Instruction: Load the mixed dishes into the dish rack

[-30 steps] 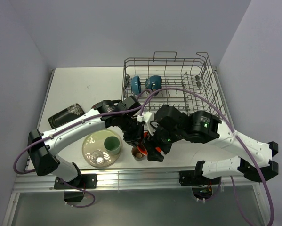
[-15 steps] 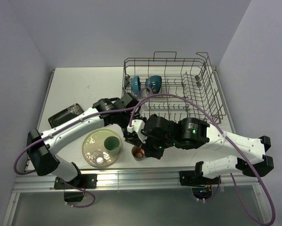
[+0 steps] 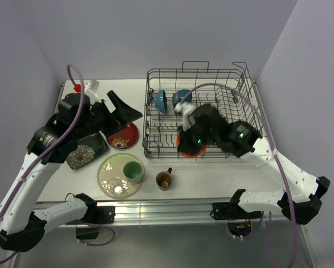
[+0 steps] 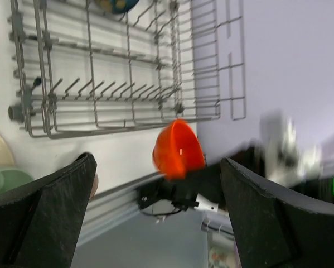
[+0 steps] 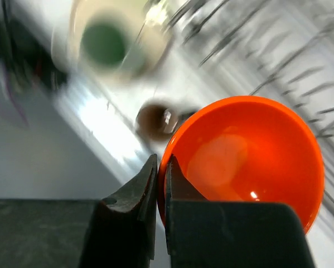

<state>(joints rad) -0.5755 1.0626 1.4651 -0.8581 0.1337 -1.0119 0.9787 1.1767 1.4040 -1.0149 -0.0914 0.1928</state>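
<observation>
Right hand (image 5: pixel 160 167) clamps the orange bowl (image 5: pixel 250 156) by its rim, probably tilted for the tines, over 7 o'clock of the dish rack (image 3: pixel 222 70); left hand (image 3: pixel 121 111) spread wide, empty, at 9 o'clock.

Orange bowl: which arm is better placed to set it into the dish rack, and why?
Right. The right pincer is shut on the orange bowl by its rim, at the dish rack's near side. The left pincer is open, empty, away near the red saucer.

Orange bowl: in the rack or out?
Out. The right tool is shut on the rim of the orange bowl, holding it aloft at the near wall of the dish rack.
</observation>
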